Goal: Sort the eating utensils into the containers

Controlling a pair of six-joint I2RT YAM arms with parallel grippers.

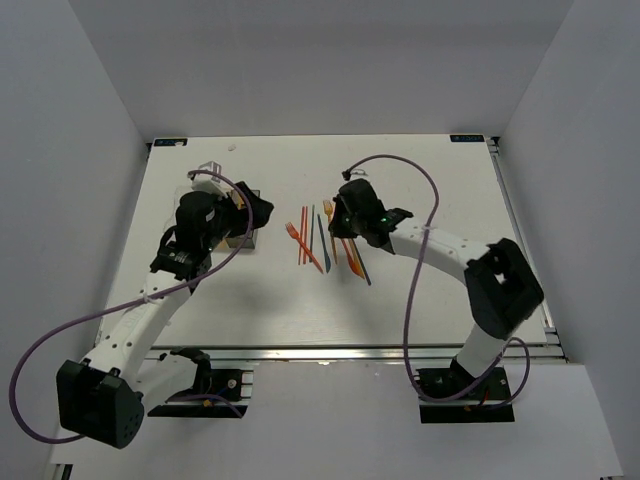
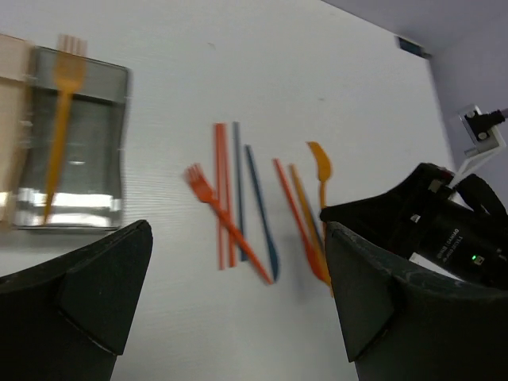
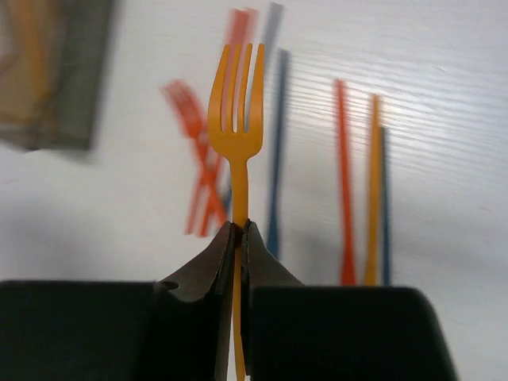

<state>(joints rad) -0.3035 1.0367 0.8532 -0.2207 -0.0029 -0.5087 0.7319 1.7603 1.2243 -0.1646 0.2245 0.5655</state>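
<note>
Overhead, white table (image 1: 260, 300) boxed in by plain pale grey walls (image 1: 320, 60) on three sides. Metal rail (image 1: 330, 351) along near edge. Purple cable (image 1: 392, 157) arching over right arm.

Mid-table, between the arms, loose utensils (image 1: 318, 240) fanned out:
- red fork (image 2: 205, 184) crossing two red sticks (image 2: 223, 198)
- blue-grey knife (image 2: 262, 214) just beside them
- further red, orange and blue-grey pieces close together toward the right arm

At left, dark grey bin (image 2: 99, 151) with tan bin (image 2: 9, 103) against its side. Other orange fork (image 2: 57, 135) lying lengthwise in the dark grey one, tines poking over far rim.

Right gripper (image 3: 240, 232) clenched on handle of orange fork (image 3: 236, 119), tines pointing out past the fingertips, blurred pile behind. Left gripper (image 2: 238, 238) spread wide, grasping nothing, near the bins and facing the pile.

From overhead, bins mostly hidden under left arm; cannot make out clear bin with certainty. Tan bin cut off at frame edge in left-wrist view. Right-wrist background out of focus, bins there only a dark smear. Far ends of the rightmost pieces masked by right gripper body in overhead view.
</note>
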